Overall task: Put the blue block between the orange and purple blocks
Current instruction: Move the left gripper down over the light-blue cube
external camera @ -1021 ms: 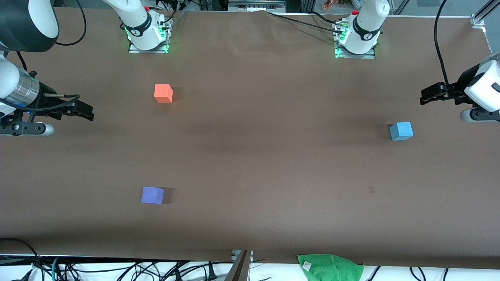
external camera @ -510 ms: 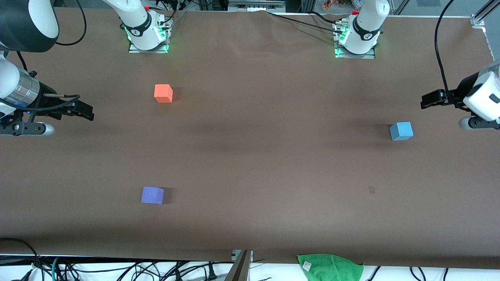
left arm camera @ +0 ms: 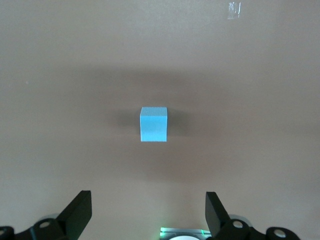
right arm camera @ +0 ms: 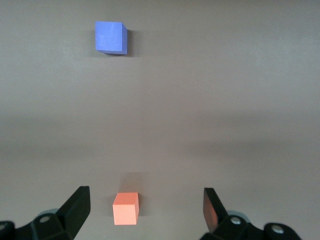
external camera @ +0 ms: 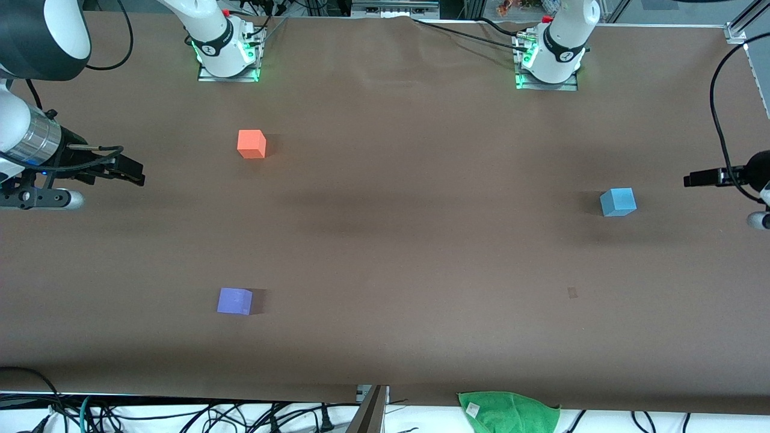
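The blue block (external camera: pixel 618 201) sits on the brown table toward the left arm's end; it also shows in the left wrist view (left arm camera: pixel 153 124). The orange block (external camera: pixel 251 144) sits toward the right arm's end, near the bases, and shows in the right wrist view (right arm camera: pixel 125 208). The purple block (external camera: pixel 234 300) lies nearer the front camera, also in the right wrist view (right arm camera: pixel 111 37). My left gripper (external camera: pixel 698 178) is open and empty in the air beside the blue block, at the table's end. My right gripper (external camera: pixel 133 174) is open and empty, waiting at its end of the table.
A green cloth (external camera: pixel 508 412) lies at the table's front edge. The arm bases (external camera: pixel 225 51) (external camera: pixel 548 57) stand along the back. Cables hang at the front edge and at the left arm's end.
The left gripper has drawn back toward the table's end and dropped slightly, away from the blue block. The right arm and all three blocks have not moved.
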